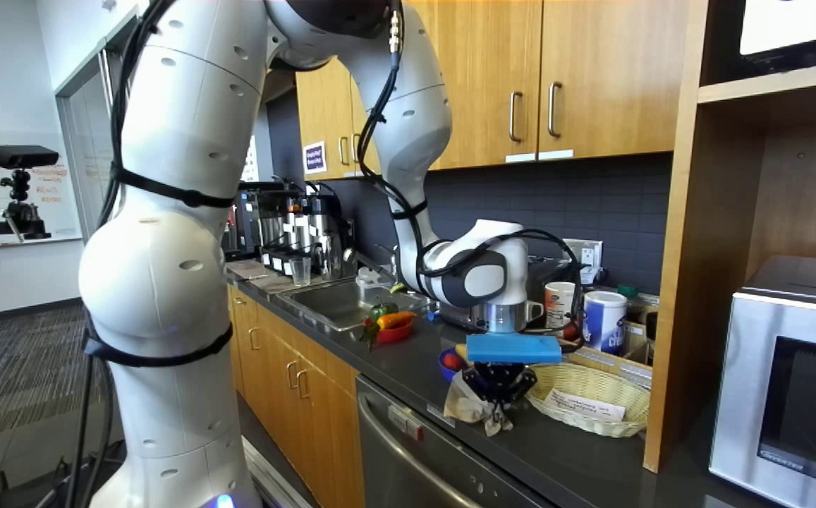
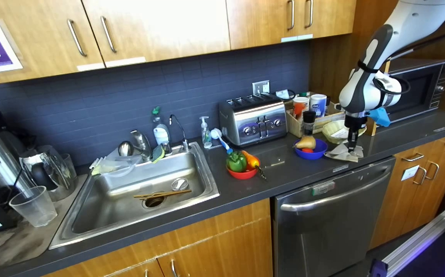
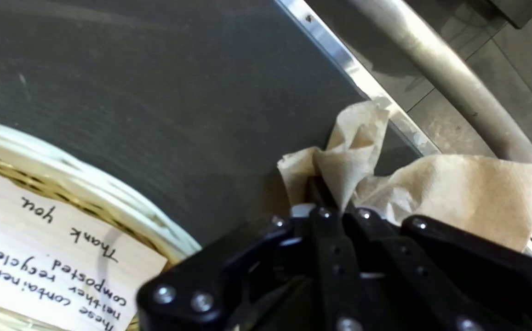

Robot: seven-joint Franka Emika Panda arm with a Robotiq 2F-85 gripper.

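wicker basket (image 3: pixel 86 174) just beside the gripper (image 1: pixel 498 408), its pale rim curving close to the linkage; handwritten note (image 3: pixel 59 266) inside, "thank you" legible though inverted in the wrist view; wooden panel (image 1: pixel 714 233) beyond the basket, microwave (image 1: pixel 788 381) past that; blue bowl (image 2: pixel 310 155) near on the opposite side, pear (image 2: pixel 306 142) in it; dark-capped grinder (image 2: pixel 308 121) behind the bowl; white-and-blue canister (image 1: pixel 604 321) in a wooden tray (image 2: pixel 294 127), toaster (image 2: pixel 259 125) next along; red bowl (image 2: pixel 243 175) well apart, towards the sink (image 2: pixel 122 184), with green pepper (image 2: pixel 237 161) and orange pepper (image 2: pixel 250 159); dishwasher (image 2: pixel 330 219) below, bar handle (image 3: pixel 454 87) standing proud of the front.

brown paper towel (image 3: pixel 468 197) at the front edge of the counter (image 3: pixel 178 92), between basket and blue bowl; light tan, matte, crumpled; one part folded into a small peak at the fingertips, the rest a broader, smoother flap, in the wrist view overlapping the metal edge strip (image 3: pixel 332 46) and part of the bar handle; fingers pinched together on the towel, paper bunched about the tips; whether its whole underside rests on the counter, cannot tell.
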